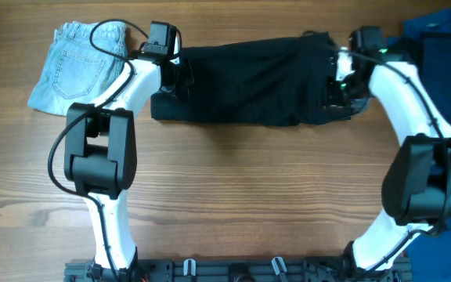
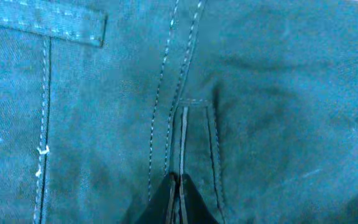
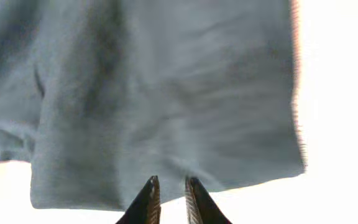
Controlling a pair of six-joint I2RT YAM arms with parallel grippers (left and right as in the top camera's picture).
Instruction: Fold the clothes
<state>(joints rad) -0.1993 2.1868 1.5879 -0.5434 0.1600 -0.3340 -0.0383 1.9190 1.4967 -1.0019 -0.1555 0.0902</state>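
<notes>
Nearby, shorts (image 1: 77, 66) and blue cloth (image 1: 447, 48) flank the black garment (image 1: 249, 82); left hand (image 2: 178, 180) pinches it, right hand (image 3: 171, 183) unclear.

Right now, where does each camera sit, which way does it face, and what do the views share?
Overhead: above the table, looking straight down on the black garment and denim shorts; both arms show.
Left wrist: on the left hand, facing stitched fabric close up; its closed fingertips show.
Right wrist: on the right hand, facing a fabric edge against glare; its fingertips show.
Shared: all three apparently see the black garment.
</notes>
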